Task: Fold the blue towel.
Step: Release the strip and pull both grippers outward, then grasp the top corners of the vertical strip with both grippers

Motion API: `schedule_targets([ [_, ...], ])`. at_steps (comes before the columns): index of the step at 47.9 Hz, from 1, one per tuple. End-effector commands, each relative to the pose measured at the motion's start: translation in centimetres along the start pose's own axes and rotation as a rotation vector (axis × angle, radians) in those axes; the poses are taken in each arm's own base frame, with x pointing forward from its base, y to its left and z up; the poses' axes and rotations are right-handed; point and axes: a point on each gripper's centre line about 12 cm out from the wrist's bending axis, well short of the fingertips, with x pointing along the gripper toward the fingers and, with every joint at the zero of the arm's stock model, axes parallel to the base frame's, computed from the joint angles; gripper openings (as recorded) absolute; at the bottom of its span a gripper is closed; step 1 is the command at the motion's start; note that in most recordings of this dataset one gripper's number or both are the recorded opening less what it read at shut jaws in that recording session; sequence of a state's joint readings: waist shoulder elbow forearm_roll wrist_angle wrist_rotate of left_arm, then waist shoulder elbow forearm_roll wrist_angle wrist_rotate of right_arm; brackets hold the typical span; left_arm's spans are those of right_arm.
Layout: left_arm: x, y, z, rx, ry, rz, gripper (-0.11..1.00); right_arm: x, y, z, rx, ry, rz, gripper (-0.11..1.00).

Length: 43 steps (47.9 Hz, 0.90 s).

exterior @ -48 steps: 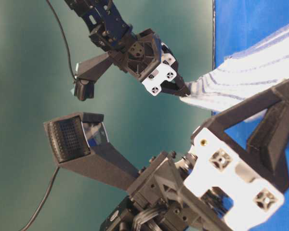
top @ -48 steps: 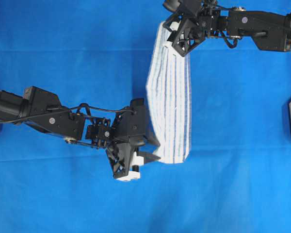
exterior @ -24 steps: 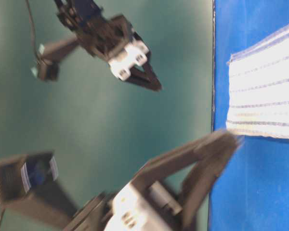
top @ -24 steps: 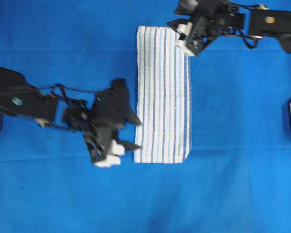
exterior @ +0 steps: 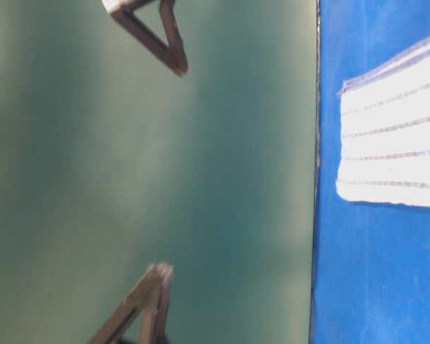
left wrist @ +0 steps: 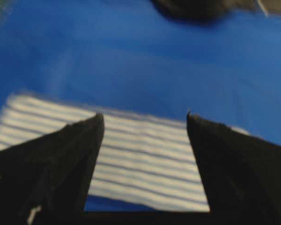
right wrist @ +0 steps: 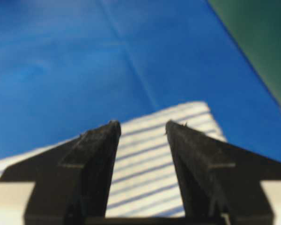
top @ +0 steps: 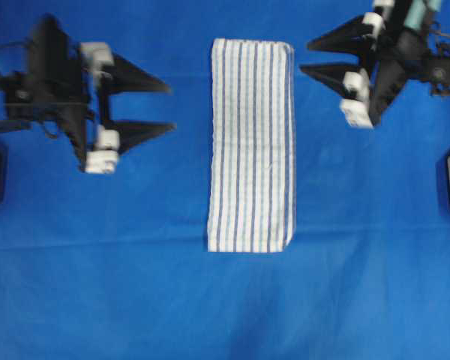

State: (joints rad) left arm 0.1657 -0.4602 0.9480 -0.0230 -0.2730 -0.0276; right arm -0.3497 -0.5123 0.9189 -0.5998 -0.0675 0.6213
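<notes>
Flanking the flat blue towel [top: 251, 146], well clear of its long edges: left claw [top: 165, 109] and right claw [top: 306, 58], both spread, empty.

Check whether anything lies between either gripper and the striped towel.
Nothing visible does. The towel lies flat, with only bare blue table cloth between it and the open left gripper and open right gripper.

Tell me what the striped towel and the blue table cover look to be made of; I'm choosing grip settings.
The blue towel looks like woven cotton, matte white with thin blue stripes; it lies limp, with a slightly fuzzy edge. The table cover looks like plain matte fabric, solid blue with faint crease lines; its fibre cannot be told. Both look soft and thin.
</notes>
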Motion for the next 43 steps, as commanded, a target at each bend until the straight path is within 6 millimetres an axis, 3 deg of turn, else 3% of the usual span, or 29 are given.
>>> schedule_targets([
  [1,-1.1,1.1,0.4,-0.006,-0.063,0.036,0.65,-0.9,0.3,0.1,0.014,-0.050,0.024,0.52],
  [12,-0.9,1.6,-0.1,-0.010,-0.059,0.054,0.65,-1.1,0.0,-0.6,0.037,-0.039,0.017,0.53],
  [25,2.0,2.4,-0.8,-0.011,-0.002,0.074,0.70,-0.1,-1.9,-1.0,0.063,0.002,-0.051,0.57],
  [33,4.8,5.1,-2.1,-0.032,0.059,0.147,0.83,1.9,-4.7,-1.7,0.094,0.080,-0.143,0.63],
  [43,9.7,9.9,-6.2,-0.076,0.179,0.248,0.89,5.9,-8.7,-4.4,0.144,0.205,-0.228,0.64],
])
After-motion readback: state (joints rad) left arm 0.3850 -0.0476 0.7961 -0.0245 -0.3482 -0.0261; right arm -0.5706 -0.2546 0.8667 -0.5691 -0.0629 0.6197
